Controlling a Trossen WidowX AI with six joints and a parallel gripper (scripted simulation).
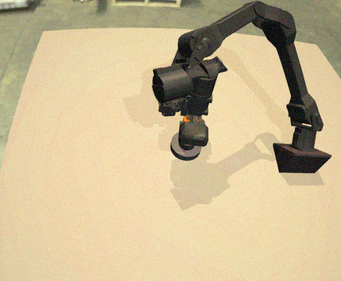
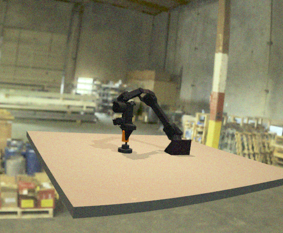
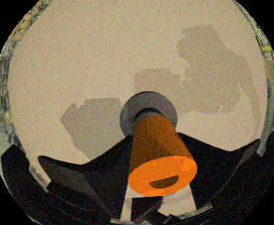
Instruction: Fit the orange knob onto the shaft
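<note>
1. Exterior view, and the arm [image 1: 292,71] [image 2: 158,112] is arching over the bench [image 1: 103,211] [image 2: 149,175] [image 3: 81,56], its gripper [image 1: 192,119] [image 2: 125,137] [image 3: 155,138] pointing down!
2. Clamped on the orange knob [image 1: 186,119] [image 2: 123,136] [image 3: 162,175], that's how the fingers are standing, one on each side of it.
3. Now the knob itself: it's hanging upright above the round pedestal [image 1: 185,154] [image 2: 124,150] [image 3: 128,114], a slim dark stretch of shaft [image 2: 125,143] showing below it.
4. So it isn't sitting down on the pedestal; whether the shaft's tip is entering the hole, I'm not managing to tell from here.
</note>
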